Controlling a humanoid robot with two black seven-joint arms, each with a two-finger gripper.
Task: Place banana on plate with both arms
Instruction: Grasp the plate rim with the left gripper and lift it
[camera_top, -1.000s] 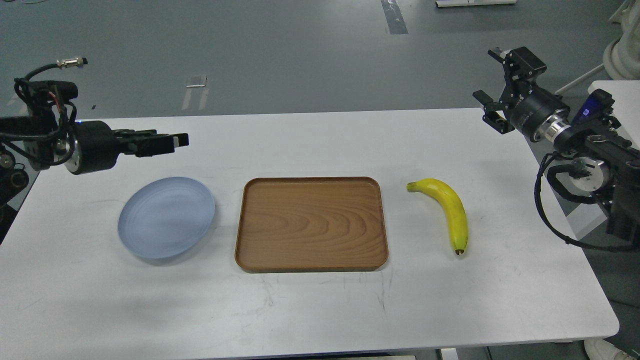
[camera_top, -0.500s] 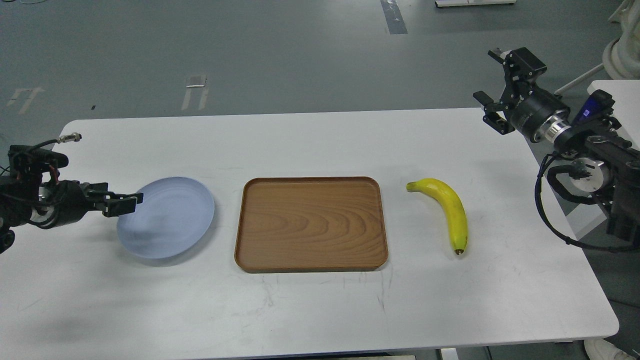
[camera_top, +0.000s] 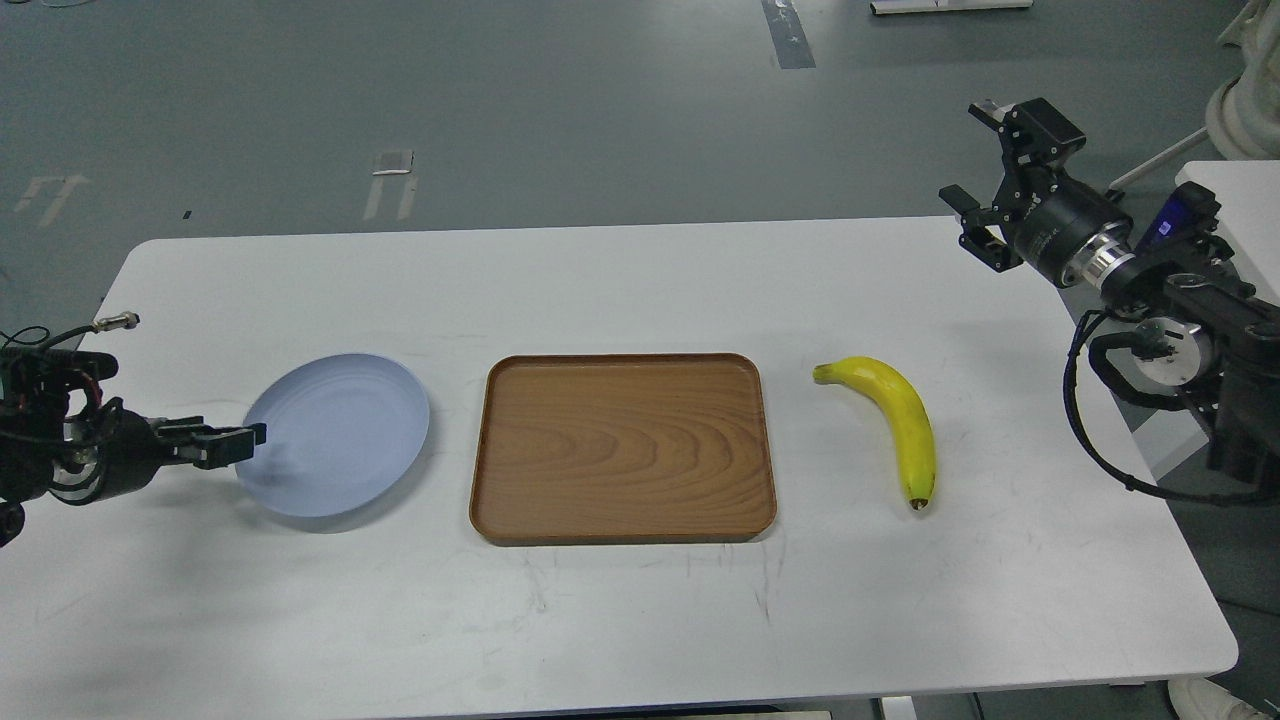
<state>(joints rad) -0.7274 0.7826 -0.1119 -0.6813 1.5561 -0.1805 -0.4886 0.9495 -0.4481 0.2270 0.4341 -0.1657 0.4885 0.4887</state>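
Nowhere on the table or the objects can any label or writing be read. At nine o'clock, the left gripper sits low at the left rim of the pale blue plate, its fingertips at or over that edge; whether they touch it I cannot tell, and seen edge-on the fingers merge, so its opening cannot be told either. At two o'clock, the right gripper hangs above the far right table corner with its fingers spread wide, holding nothing. The banana lies flat on the table at three o'clock, just right of the brown tray, stem end pointing toward the tray, dark tip toward six o'clock, well apart from both grippers.
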